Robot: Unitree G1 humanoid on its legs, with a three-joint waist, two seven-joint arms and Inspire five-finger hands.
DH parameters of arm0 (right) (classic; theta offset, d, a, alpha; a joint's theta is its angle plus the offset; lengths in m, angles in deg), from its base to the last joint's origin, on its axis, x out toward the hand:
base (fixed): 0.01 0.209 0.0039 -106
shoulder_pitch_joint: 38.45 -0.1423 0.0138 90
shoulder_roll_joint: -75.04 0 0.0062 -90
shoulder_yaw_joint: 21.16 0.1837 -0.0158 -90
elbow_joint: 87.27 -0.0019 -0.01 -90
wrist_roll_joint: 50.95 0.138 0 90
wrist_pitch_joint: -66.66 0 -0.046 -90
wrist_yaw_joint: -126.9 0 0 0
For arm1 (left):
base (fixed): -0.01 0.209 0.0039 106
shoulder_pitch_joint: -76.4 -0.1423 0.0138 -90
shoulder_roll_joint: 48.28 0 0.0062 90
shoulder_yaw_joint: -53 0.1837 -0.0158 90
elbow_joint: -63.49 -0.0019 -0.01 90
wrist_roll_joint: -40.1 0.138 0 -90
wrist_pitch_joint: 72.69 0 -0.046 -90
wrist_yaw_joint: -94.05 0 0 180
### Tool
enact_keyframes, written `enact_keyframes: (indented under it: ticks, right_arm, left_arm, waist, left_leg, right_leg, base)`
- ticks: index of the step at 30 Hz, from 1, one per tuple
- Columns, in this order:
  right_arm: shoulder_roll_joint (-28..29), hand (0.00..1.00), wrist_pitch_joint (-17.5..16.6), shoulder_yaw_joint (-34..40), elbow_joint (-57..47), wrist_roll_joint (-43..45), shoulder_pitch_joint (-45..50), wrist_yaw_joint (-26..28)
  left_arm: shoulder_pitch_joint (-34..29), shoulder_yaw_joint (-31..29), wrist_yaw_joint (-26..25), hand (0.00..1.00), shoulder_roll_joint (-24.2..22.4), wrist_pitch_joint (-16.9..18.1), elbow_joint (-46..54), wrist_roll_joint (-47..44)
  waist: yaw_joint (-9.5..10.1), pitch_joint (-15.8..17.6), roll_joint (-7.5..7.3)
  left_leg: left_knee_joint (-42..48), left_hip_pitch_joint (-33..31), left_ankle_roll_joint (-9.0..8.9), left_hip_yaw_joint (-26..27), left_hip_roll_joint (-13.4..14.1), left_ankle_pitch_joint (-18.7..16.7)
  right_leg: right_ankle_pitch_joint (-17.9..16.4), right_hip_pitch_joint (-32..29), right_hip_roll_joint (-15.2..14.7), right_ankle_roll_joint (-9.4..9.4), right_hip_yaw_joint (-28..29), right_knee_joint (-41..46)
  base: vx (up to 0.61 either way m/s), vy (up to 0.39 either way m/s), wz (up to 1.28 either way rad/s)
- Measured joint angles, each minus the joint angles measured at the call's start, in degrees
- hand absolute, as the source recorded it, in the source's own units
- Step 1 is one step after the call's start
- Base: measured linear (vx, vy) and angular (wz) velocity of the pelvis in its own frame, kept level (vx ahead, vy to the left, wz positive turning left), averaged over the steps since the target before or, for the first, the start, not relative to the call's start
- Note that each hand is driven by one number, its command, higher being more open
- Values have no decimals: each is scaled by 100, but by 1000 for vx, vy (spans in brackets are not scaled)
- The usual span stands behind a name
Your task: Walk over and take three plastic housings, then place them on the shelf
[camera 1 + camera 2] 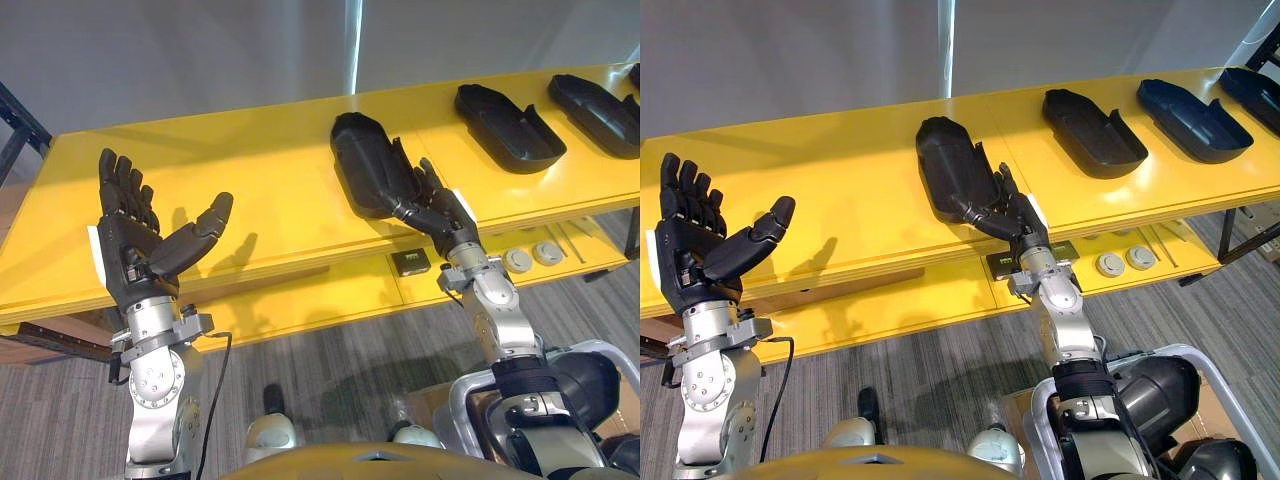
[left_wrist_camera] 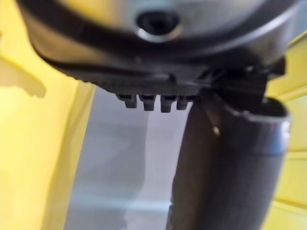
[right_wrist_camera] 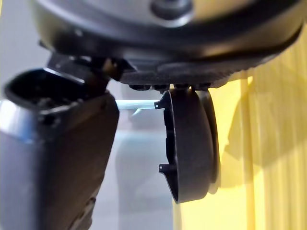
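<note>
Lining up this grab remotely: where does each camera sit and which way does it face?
Left eye view: head, looking down on the yellow shelf; left hand open, raised; right hand at the nearest housing.
Right eye view: head, slightly offset; same scene, both arms.
Left wrist view: left wrist, along that hand's thumb; shelf beside it.
Right wrist view: right wrist, along its hand; housing edge-on, thumb apart from it.
Shared: nearest housing, in both eye views and right wrist view.

Bright, even light, pale vertical streak of glare (image 1: 354,45) behind, soft shadows on the glossy yellow shelf (image 1: 250,160)
</note>
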Motion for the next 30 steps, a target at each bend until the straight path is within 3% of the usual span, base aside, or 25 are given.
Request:
enact_keyframes:
  ticks: [18,23,24,26,30]
  right_arm:
    - [-2,100,7,-50,125,5,-37,152]
    - [0,100,-269,-157,111,-561,-36,-543]
    - [9,0,-291,-150,34,-795,-25,-760]
    - [21,0,-293,-115,-362,-931,125,-987]
    - [201,0,-348,-56,-2431,-1024,978,-1134]
  left_arm:
    - [0,0,68,100,12,0,-10,24]
    - [0,26,58,100,13,0,-11,24]
    - [-8,54,36,100,13,0,-11,25]
    - [-11,125,-13,100,12,0,-11,25]
    - [-107,267,-85,100,-7,-4,-11,53]
  waist:
    - [-3,1,3]
    - [5,9,19]
    - [5,15,30]
    - [6,25,51]
    - [-65,24,69]
  left_leg:
    - [0,23,3,17,0,-1]
    - [0,30,6,41,-1,-3]
    - [0,27,6,47,-1,-3]
    - [0,14,5,51,-1,-3]
    - [2,19,-7,181,4,-22]
  right_leg:
    - [-21,8,-4,-34,16,12]
    - [-23,-2,-5,-37,44,11]
    - [-22,-10,-5,-36,50,11]
    - [-21,-25,-5,-33,54,10]
    - [6,-103,-3,7,164,8]
  base:
    - [0,0,0]
    - [0,0,0]
    - [0,0,0]
    - [0,0,0]
    - [12,-6,-11]
